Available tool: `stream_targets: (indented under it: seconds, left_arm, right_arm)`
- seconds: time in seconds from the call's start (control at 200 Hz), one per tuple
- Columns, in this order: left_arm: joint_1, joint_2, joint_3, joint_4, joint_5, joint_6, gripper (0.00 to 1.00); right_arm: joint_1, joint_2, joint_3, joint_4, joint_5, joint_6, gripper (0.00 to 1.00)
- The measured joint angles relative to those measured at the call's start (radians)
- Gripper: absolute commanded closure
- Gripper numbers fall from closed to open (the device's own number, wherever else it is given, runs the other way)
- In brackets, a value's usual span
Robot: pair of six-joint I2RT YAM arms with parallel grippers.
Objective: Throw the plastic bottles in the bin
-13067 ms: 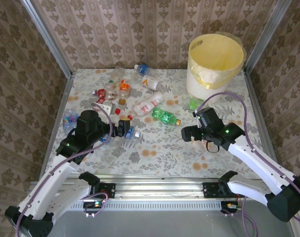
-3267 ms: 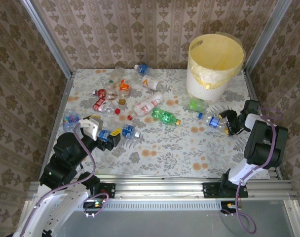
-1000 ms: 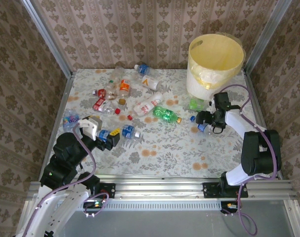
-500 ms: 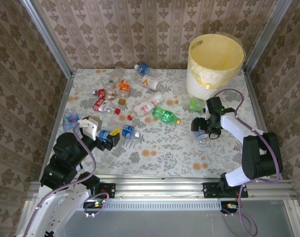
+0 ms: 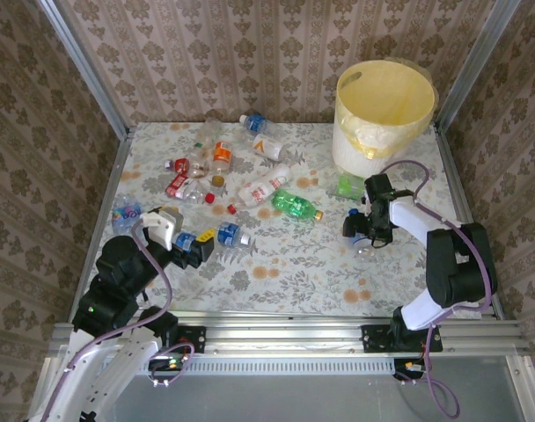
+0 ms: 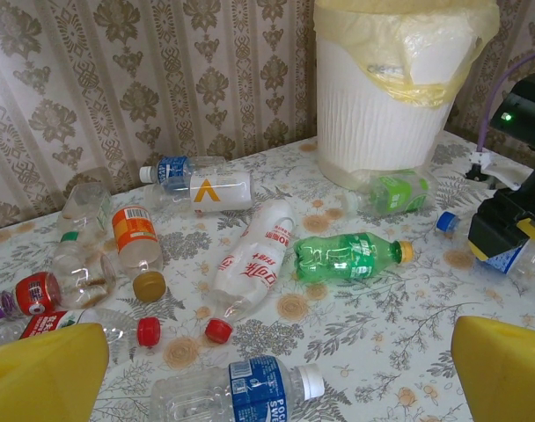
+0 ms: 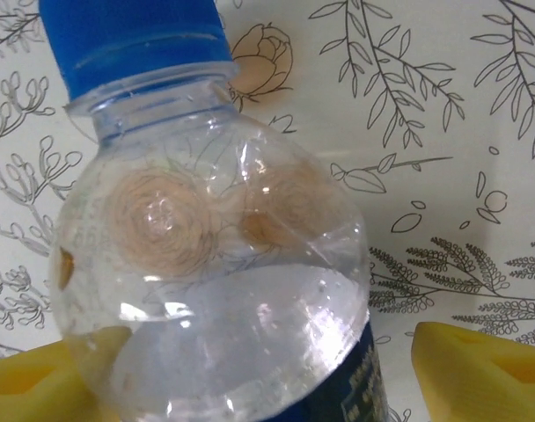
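My right hand (image 5: 359, 232) is over the small clear plastic bottle with blue cap and blue label (image 7: 215, 264). The yellow fingers (image 7: 479, 360) straddle its body, partly open with a gap on one side, so I judge there's no grip yet. The bottle lies on the bench (image 5: 276, 272), its long axis across my closing line.

The pale yellow round plastic bin (image 5: 351, 154) stands near, just beyond the cap end. The wrist view gives finger clearance; the top view gives the bin bearing. My left hand (image 5: 197, 248) is wide open, empty, well apart.
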Motion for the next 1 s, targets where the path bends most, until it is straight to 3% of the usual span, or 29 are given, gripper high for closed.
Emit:
stream_targets:
  seconds: [0.195, 0.62, 1.005]
  left_arm:
    - [0.000, 0.000, 0.000, 0.000, 0.000, 0.000, 0.00]
    - [0.001, 0.000, 0.000, 0.000, 0.000, 0.000, 0.00]
    - [0.006, 0.000, -0.004, 0.000, 0.007, 0.000, 0.00]
  right_arm:
    - [0.011, 0.034, 0.024, -0.001, 0.003, 0.003, 0.32]
    - [0.020, 0.049, 0.045, -0.023, 0.006, 0.024, 0.49]
    - [0.053, -0.280, 0.045, -0.013, -0.007, 0.032, 0.58]
